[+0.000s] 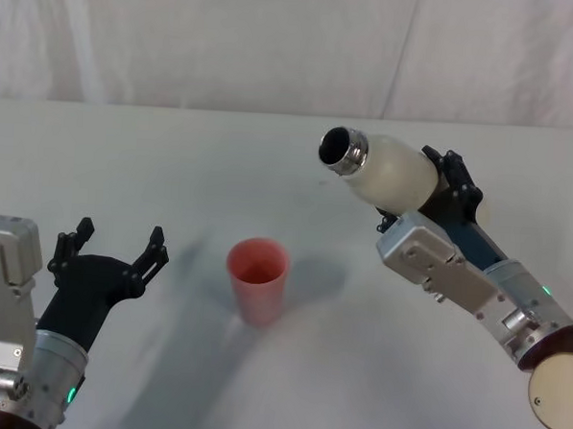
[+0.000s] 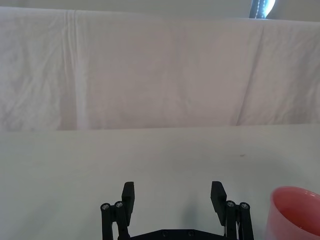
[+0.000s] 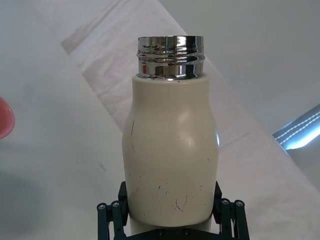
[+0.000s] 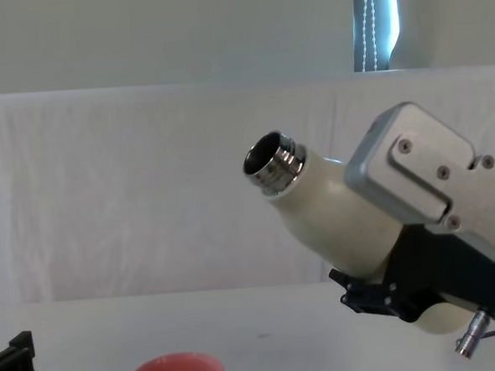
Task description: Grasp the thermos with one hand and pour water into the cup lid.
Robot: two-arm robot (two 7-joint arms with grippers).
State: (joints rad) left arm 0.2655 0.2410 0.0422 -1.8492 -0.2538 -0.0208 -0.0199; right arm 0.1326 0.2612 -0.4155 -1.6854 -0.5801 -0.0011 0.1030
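My right gripper (image 1: 430, 191) is shut on the cream-white thermos (image 1: 387, 169) and holds it in the air, tilted with its open steel neck (image 1: 342, 150) pointing left and upward. The same thermos (image 4: 333, 207) leans toward the left in the chest view, and its body (image 3: 170, 160) sits between the black fingers (image 3: 111, 216) in the right wrist view. The pink cup lid (image 1: 257, 278) stands upright on the table, below and left of the neck. My left gripper (image 1: 112, 247) rests open at the left, apart from the cup lid (image 2: 295, 212).
The white table (image 1: 174, 161) runs back to a white cloth backdrop (image 1: 228, 38). A round tan disc (image 1: 558, 394) sits on my right arm at the lower right edge.
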